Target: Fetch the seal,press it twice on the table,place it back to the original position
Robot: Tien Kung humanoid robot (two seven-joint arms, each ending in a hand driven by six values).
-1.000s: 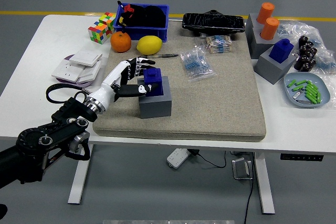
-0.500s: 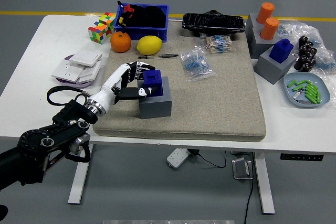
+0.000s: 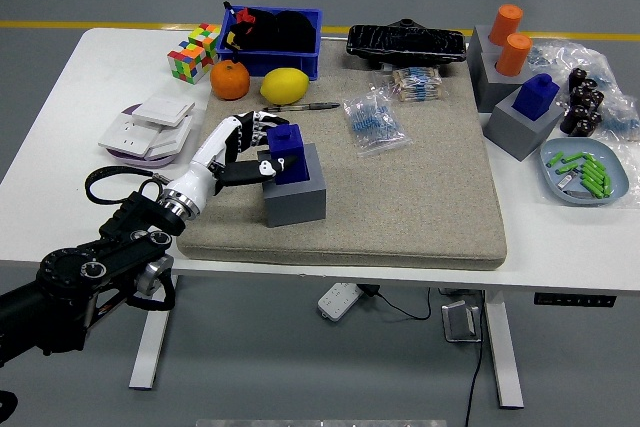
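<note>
Sitting upright in the grey holder [image 3: 296,193], the blue seal [image 3: 288,153] is being clamped by the left hand [image 3: 243,150] from the holder's left, so straight up looks like the way out.

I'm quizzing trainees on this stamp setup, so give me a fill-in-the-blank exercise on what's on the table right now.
1. The left hand grips the blue seal sitting in a ____ holder.
2. Next to the orange lies a yellow ____.
3. The two orange seals stand at the table's far ____ corner.

Missing words: grey; lemon; right
</note>
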